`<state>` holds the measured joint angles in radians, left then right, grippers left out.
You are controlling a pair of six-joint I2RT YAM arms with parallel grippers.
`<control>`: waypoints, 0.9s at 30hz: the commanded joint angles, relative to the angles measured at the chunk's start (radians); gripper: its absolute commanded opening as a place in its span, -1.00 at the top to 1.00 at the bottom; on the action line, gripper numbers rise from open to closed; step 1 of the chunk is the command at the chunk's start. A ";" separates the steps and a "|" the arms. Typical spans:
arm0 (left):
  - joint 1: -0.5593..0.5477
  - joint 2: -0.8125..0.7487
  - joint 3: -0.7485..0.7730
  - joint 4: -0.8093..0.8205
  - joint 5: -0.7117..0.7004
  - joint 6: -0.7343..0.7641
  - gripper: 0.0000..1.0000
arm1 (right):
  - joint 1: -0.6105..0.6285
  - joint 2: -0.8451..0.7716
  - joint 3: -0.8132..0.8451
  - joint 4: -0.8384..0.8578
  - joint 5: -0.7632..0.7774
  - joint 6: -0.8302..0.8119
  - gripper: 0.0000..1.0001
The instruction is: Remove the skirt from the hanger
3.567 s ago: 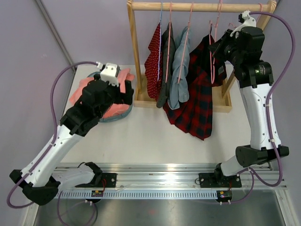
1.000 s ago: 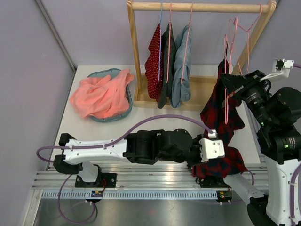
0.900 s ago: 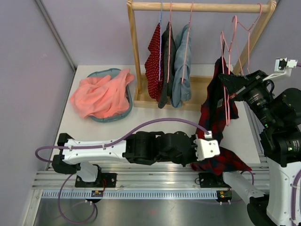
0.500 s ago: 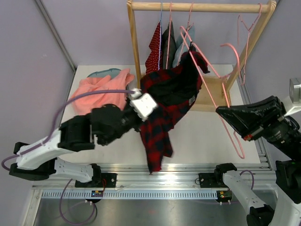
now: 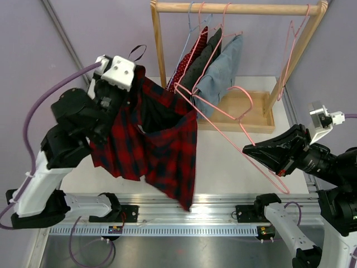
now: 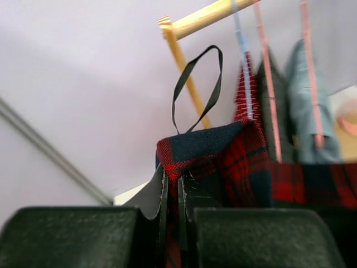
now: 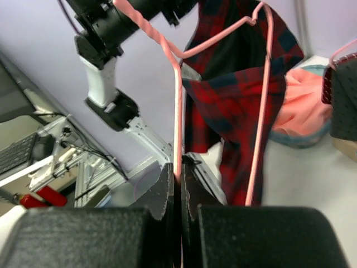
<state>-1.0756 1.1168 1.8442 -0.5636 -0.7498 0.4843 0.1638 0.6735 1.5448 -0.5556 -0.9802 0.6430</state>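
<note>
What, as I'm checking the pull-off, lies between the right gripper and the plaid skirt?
Only the pink hanger, held by the right gripper, spans it, its far end reaching the plaid skirt's edge; top external view.

The red-and-black plaid skirt [image 5: 167, 151] clamped in my left pincer [image 6: 173, 187] hangs as a wide curtain over the left half of the white table [image 5: 223, 167], closing that side. The pink wire hanger [image 7: 177, 111] pinched in my right pincer [image 7: 178, 174] slants across the middle to the skirt's upper edge. Whether it catches the cloth there I cannot tell. Bare table lies open beneath it. Behind, three garments [image 5: 220, 72] hang slanted on the wooden rack [image 5: 234, 8]. The rack's right part is open up to an empty pink hanger [image 5: 290, 28].
</note>
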 commanded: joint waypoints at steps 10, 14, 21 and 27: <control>0.661 0.421 0.458 0.168 0.155 -0.065 1.00 | 0.003 -0.051 -0.084 -0.182 0.066 -0.203 1.00; 0.804 0.549 0.611 0.153 0.219 -0.182 1.00 | 0.023 -0.043 -0.083 -0.204 0.063 -0.218 1.00; 0.925 0.690 0.653 0.199 0.230 -0.269 1.00 | 0.037 -0.045 -0.141 -0.230 0.094 -0.253 1.00; 0.948 0.657 0.407 0.192 0.265 -0.322 1.00 | 0.039 -0.032 -0.115 -0.213 0.222 -0.276 1.00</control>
<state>-0.1295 1.8244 2.3466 -0.4644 -0.5163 0.2134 0.1947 0.6277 1.4002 -0.8101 -0.8513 0.3962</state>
